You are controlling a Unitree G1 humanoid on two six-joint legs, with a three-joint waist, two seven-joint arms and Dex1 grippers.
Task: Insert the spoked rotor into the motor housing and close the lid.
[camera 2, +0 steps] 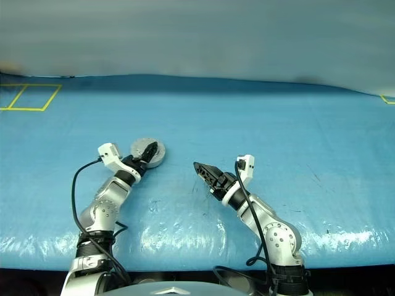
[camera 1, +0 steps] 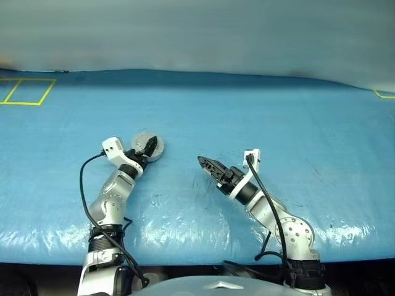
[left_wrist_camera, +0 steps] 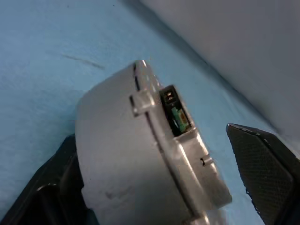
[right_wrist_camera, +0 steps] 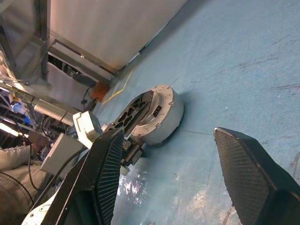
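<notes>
The motor housing point(camera 1: 141, 140) is a round silver puck lying on the blue table cover at the left. The lid point(right_wrist_camera: 159, 108) sits on it, with a seam point(left_wrist_camera: 154, 136) running around the side between them. The spoked rotor is hidden. My left gripper point(camera 1: 150, 147) is open and straddles the puck: one finger point(left_wrist_camera: 47, 192) lies against its body, the other finger point(left_wrist_camera: 262, 173) stands off from it with a gap. My right gripper point(camera 1: 205, 164) hovers open and empty just to the right of the puck, pointing toward it.
The blue cover point(camera 1: 259, 117) spreads wide behind and to the right of both arms. A yellow tape square point(camera 1: 24, 91) marks the far left corner, and more yellow tape point(camera 1: 384, 94) the far right. The table's front edge point(camera 1: 197, 250) runs just below the arms.
</notes>
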